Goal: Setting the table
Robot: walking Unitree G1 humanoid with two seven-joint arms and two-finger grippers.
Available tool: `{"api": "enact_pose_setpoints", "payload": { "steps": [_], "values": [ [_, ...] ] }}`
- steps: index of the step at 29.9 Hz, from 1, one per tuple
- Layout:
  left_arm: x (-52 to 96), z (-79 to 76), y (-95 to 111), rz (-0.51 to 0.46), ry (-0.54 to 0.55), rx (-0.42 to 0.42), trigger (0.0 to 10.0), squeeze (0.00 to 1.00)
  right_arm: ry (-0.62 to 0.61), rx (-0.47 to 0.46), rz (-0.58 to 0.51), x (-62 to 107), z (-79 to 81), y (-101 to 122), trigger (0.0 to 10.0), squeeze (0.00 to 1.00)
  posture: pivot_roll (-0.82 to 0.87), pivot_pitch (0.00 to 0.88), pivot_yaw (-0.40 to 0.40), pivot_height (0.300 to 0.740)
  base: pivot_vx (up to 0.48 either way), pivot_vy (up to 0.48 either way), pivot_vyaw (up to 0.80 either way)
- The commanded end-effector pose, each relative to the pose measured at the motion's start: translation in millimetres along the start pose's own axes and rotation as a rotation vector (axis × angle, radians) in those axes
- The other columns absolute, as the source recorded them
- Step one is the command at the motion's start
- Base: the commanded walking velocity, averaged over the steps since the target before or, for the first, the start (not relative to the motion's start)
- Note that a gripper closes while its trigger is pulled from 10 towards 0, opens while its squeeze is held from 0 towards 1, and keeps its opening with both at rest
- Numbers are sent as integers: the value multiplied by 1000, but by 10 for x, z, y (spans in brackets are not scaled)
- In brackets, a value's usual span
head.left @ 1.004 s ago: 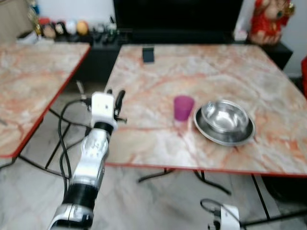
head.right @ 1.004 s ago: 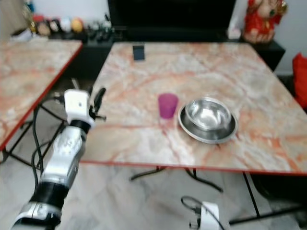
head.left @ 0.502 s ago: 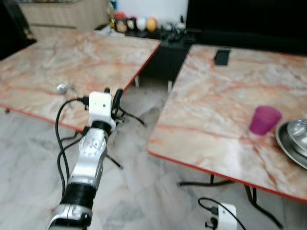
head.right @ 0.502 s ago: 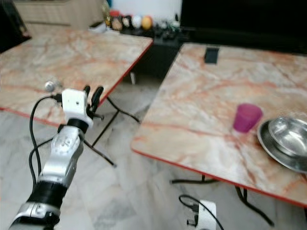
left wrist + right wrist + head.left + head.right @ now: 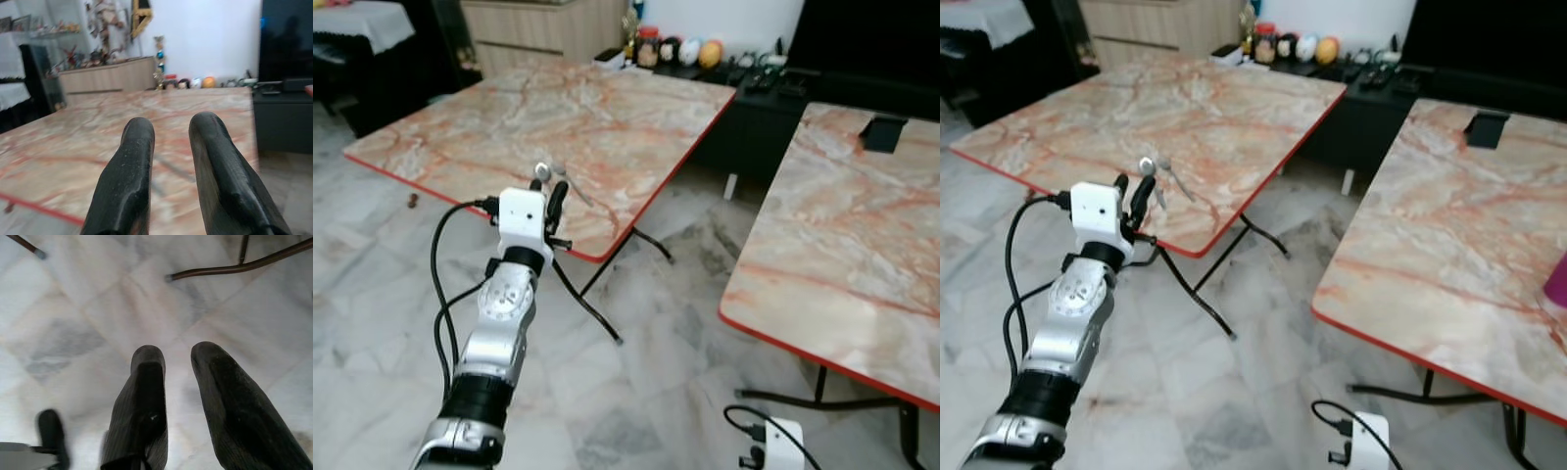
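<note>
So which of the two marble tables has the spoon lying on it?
The table on the robot's left, the one the raised left tool points toward. The spoon lies near its front corner; the table on the right carries a dark stand instead.

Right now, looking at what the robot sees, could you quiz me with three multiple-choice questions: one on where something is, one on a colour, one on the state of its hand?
1. Where does the spoon lie?
A. on the floor
B. on the left table, near the corner by the raised left hand
C. on the right table

2. What colour is the edging of the left table?
A. red
B. blue
C. green

3. How is the left hand right now?
A. shut on the spoon
B. gripping a cable
C. open and holding nothing

Answers:
1. B, the spoon rests on the marbled top just beyond the hand.
2. A, a red strip runs along the table's rim.
3. C, the left wrist view shows a gap between its two black fingers with nothing in it.

The right hand hangs idle over the floor.
</note>
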State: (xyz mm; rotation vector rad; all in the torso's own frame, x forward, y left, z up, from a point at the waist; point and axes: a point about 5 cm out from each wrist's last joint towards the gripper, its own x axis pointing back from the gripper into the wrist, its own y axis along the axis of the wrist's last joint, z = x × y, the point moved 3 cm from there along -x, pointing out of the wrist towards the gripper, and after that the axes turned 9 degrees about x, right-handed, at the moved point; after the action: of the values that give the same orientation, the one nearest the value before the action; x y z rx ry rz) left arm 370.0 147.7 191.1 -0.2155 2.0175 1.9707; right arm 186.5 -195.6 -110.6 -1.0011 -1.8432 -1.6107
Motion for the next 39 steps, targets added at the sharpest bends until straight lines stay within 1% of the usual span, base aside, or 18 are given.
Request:
{"api": "enact_pose_setpoints", "payload": {
  "steps": [1,21,34,37,39],
  "values": [
    [-15,-26,40,-10,-4,6,10000,0,5,-3,11,9,18,-35,10000,0,59,0,-3,731,0,270,0],
    [-25,4,44,-11,5,1,10000,0,9,1,10,5,22,-21,10000,0,62,0,-4,731,0,265,0],
    [-27,42,31,-5,2,-17,10000,0,11,-2,10,7,44,-21,10000,0,63,0,4,731,0,267,0],
    [-20,74,-6,5,5,-25,10000,0,11,-3,9,8,48,-19,10000,0,66,0,6,731,0,174,0],
    [11,114,-89,31,6,-58,10000,0,12,-1,8,8,51,-19,10000,0,68,0,5,731,0,0,0]
  ]
}}
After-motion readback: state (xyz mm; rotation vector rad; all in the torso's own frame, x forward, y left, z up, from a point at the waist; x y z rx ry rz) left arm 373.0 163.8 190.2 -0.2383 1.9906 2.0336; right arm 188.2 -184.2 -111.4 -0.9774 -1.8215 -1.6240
